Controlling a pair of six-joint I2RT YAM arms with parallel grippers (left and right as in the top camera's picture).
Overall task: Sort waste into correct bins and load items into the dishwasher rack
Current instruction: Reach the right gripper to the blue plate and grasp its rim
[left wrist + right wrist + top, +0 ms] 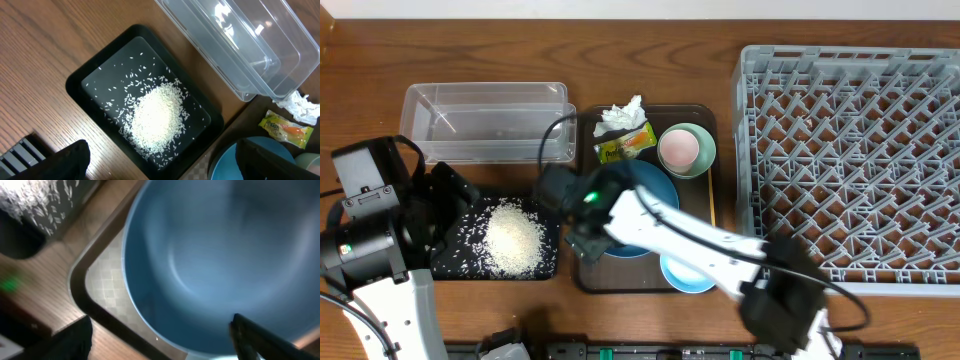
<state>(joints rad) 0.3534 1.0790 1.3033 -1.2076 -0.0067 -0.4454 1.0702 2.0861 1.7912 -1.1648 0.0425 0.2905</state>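
The heap of white rice [513, 240] lies in the black tray [450, 262], also in the left wrist view [155, 116]. The clear tub [485, 120] is empty. The tissue [620, 117] and the snack wrapper [624, 146] lie on the brown serving tray. The pink cup [678, 150] sits in the pale-green bowl [706, 158]. My right gripper [584, 240] is open, its fingers [162, 342] astride the near rim of the dark-blue dish [220, 255]. The light-blue bowl [682, 274] is partly under the arm. My left gripper [167, 170] is open and empty above the black tray's edge. The wooden stick lies along the right edge of the brown serving tray.
The grey dishwasher rack [860, 160] fills the right side and holds nothing. The brown serving tray [712, 215] stands between the black tray and the rack. My right arm crosses over the serving tray's front part.
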